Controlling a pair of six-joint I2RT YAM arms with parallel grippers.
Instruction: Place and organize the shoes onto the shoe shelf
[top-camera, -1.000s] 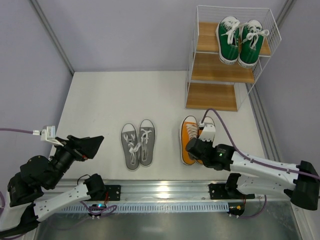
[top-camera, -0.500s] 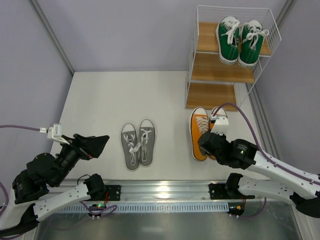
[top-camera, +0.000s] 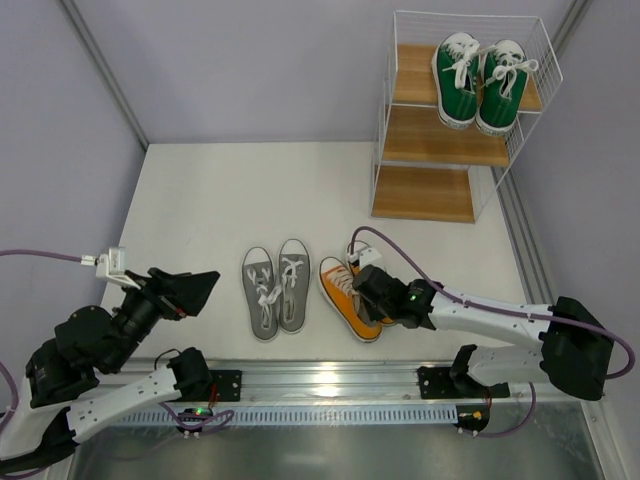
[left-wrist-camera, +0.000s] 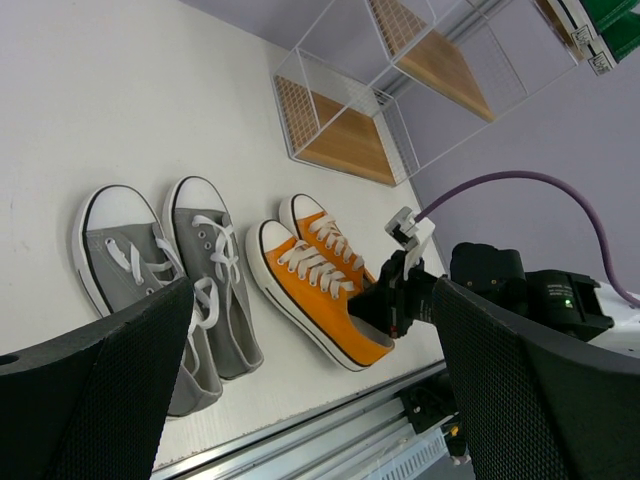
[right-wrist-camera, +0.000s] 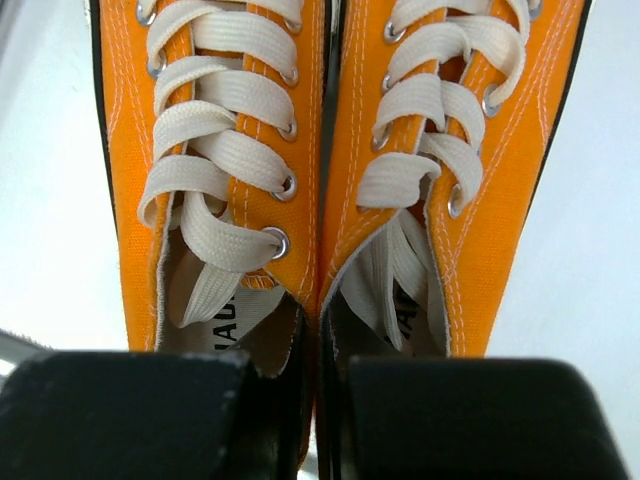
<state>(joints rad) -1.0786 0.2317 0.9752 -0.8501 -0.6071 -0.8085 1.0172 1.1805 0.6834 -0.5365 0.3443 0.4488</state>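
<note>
One green pair (top-camera: 480, 80): top board, shoe shelf (top-camera: 425, 193).
Right gripper (right-wrist-camera: 322, 372): you clamp the white-laced orange pair (right-wrist-camera: 240, 150) at the heels.
Left gripper (top-camera: 186, 290): fingers spread apart.

The left arm (top-camera: 110, 390) is folded back at the near left corner, and the left gripper (top-camera: 190, 287) is held up with its fingers spread wide. The right arm (top-camera: 480, 320) stretches low to the left, with the right gripper (top-camera: 370, 308) pinched closed on the inner heel walls of the orange sneakers (top-camera: 343, 292).

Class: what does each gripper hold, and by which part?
Right gripper pinches the orange shoes by their adjoining inner walls near the heels; left gripper holds nothing.
</note>
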